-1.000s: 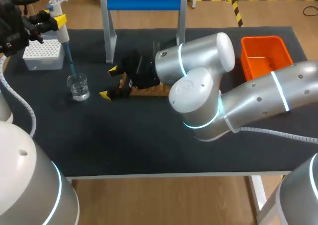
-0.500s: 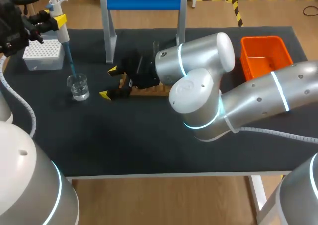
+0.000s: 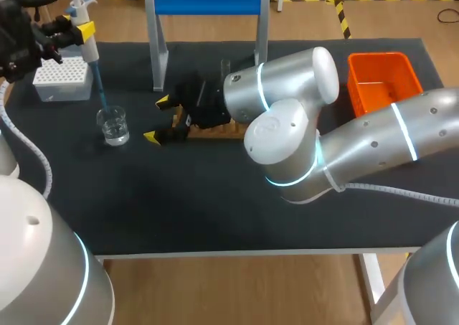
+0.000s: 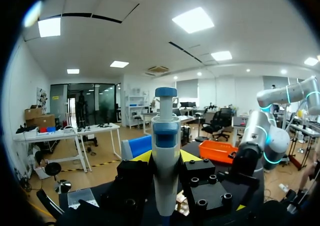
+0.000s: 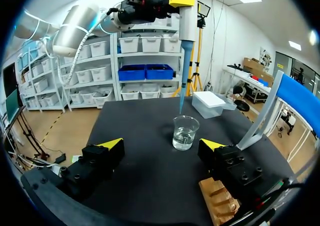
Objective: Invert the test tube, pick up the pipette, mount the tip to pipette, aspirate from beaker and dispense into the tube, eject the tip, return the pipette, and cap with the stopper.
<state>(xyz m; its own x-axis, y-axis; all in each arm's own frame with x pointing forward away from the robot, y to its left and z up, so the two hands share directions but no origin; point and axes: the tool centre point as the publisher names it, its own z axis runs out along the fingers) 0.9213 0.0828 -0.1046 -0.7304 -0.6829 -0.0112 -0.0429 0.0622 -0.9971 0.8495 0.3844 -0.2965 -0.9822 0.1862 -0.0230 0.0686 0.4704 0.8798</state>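
The left gripper is clasping the pipette, holding its blue tip over the beaker. The right gripper is hanging with its 2 fingers spread, empty, beside the wooden rack.

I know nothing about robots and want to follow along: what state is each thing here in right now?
left gripper: shut on the pipette.
pipette: held upright, blue tip mounted, pointing down at the beaker.
beaker: upright, partly filled with clear liquid.
right gripper: open, holding nothing.
tip box: uncovered.
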